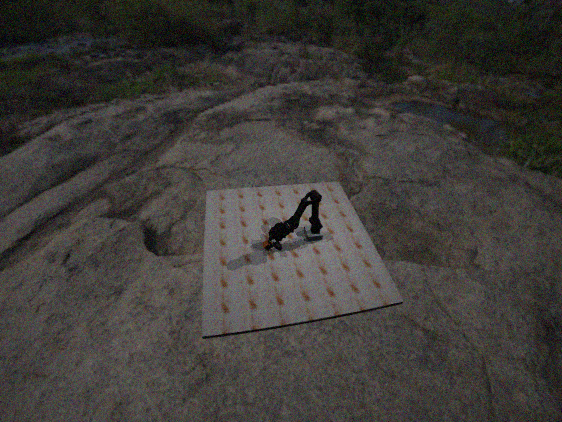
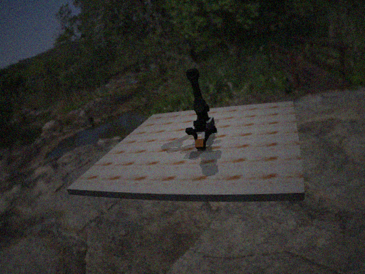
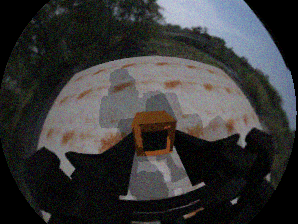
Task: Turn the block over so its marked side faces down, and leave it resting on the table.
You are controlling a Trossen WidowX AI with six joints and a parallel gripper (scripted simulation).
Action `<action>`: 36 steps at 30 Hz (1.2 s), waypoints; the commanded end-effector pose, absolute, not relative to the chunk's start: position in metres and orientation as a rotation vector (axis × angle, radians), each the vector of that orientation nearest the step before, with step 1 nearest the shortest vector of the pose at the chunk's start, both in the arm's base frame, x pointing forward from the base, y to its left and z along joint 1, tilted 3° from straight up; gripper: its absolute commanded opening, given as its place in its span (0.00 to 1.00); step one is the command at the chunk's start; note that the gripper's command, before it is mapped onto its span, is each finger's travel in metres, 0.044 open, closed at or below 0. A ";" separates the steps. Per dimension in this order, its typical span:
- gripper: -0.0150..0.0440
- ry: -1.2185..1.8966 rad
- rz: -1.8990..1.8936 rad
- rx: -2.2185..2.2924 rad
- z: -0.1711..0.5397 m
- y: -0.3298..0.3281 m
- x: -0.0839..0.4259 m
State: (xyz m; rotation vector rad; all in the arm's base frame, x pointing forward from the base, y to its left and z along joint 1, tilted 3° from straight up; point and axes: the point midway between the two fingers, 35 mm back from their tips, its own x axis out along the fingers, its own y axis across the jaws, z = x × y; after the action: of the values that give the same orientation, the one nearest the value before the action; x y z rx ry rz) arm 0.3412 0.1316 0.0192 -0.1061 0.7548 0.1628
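The orange block (image 1: 266, 245) (image 2: 199, 143) (image 3: 154, 118) is held between the fingers of my gripper (image 1: 270, 245) (image 2: 201, 142) (image 3: 153, 132). The gripper is shut on it and leans strongly outward, away from the arm's base. In the wrist view the block's side with a dark square inside an orange border faces back toward the wrist camera. A plain orange side faces the exterior view. The block is low over the table (image 1: 300, 310) (image 2: 146, 188) (image 3: 150, 65); whether it touches the table cannot be told.
The tabletop is white with rows of orange-brown smudges. The black arm (image 1: 300, 210) (image 2: 199, 104) stands behind the gripper, on its base. Grey shadows of the arm fall on the table around the block. Rock surrounds the table.
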 end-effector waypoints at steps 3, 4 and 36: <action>0.25 0.690 0.163 -0.112 0.009 0.129 0.338; 0.25 0.676 0.164 -0.111 0.008 0.129 0.337; 0.25 0.457 0.166 -0.086 0.014 0.122 0.324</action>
State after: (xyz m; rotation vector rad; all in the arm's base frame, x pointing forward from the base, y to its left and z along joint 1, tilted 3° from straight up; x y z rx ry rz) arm 0.3233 0.1228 0.0132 -0.0789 0.4622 0.1704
